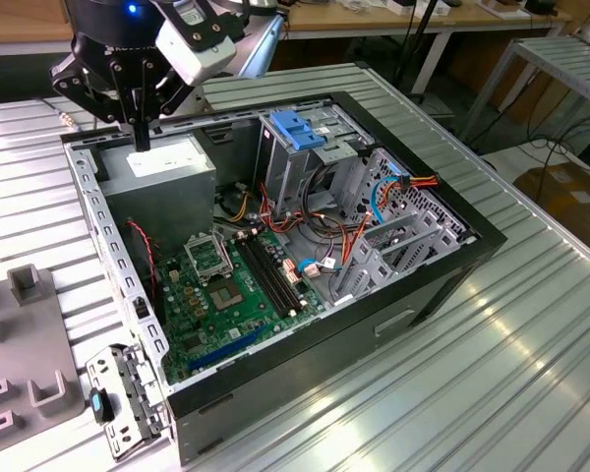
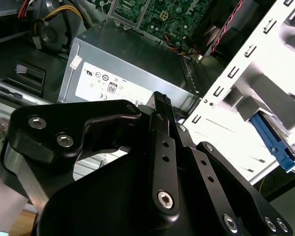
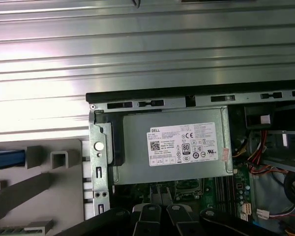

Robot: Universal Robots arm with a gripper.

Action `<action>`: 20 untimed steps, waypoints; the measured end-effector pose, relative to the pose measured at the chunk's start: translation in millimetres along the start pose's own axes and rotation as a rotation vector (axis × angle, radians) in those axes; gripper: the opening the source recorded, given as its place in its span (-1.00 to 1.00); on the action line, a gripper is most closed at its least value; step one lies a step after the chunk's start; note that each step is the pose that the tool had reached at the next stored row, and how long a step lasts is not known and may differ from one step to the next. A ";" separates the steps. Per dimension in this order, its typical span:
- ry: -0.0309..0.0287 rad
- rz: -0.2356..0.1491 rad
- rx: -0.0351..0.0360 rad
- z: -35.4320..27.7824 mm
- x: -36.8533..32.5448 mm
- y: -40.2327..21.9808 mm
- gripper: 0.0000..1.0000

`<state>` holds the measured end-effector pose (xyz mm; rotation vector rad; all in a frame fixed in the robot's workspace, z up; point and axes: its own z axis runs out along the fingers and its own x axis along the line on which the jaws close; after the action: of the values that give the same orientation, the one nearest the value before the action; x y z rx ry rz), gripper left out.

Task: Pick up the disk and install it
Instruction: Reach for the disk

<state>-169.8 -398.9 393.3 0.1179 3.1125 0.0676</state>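
The ribbed metal worktop [image 1: 531, 354] carries an open computer case [image 1: 442, 285] lying on its side, with its boards and cables exposed. Inside it, the grey power-supply box [image 1: 162, 167] sits in one corner, and the drive cage with its blue latch [image 1: 290, 130] stands near the middle of the far wall. I cannot tell what the cage's bays hold.

Beside the case, on the exterior view's left, lies a grey fixture [image 1: 25, 339]. In the first wrist view a blue plastic strip rests at the edge of that fixture. I take it to be the carrier frame of the disk [image 3: 5, 158], and more of it shows in the second wrist view. On that reading, the disk is outside the case and neither picked up nor installed, so the whole task is left.

The arm hangs over the case's corner with its wrist pointing straight down. The gripper [image 1: 140, 144] hovers just above the power-supply box's white sticker, apart from the fixture. Its fingers are drawn close together and hold nothing.
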 end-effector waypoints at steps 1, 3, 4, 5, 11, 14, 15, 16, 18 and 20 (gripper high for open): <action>0.0000 0.000 0.0000 0.0 0.3 0.0 -0.79; 0.0000 0.000 0.0000 0.0 1.0 -0.1 -0.79; 0.0000 0.000 0.0000 0.0 1.4 -0.1 -0.79; 0.0000 0.000 0.0000 -0.1 1.7 -0.1 -0.79; 0.0000 0.000 0.0000 -0.1 4.2 -0.3 -0.79; 0.0000 0.000 0.0000 -0.2 5.5 -0.4 -0.79; 0.0000 0.000 0.0000 -0.2 6.2 -0.5 -0.79; 0.0000 0.000 0.0000 -0.2 6.6 -0.5 -0.79; 0.0000 0.000 0.0000 -0.2 8.2 -0.7 -0.79; 0.0000 0.000 0.0000 -0.3 10.4 -0.8 -0.79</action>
<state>-180.2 -398.9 393.3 0.1179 3.1125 0.0677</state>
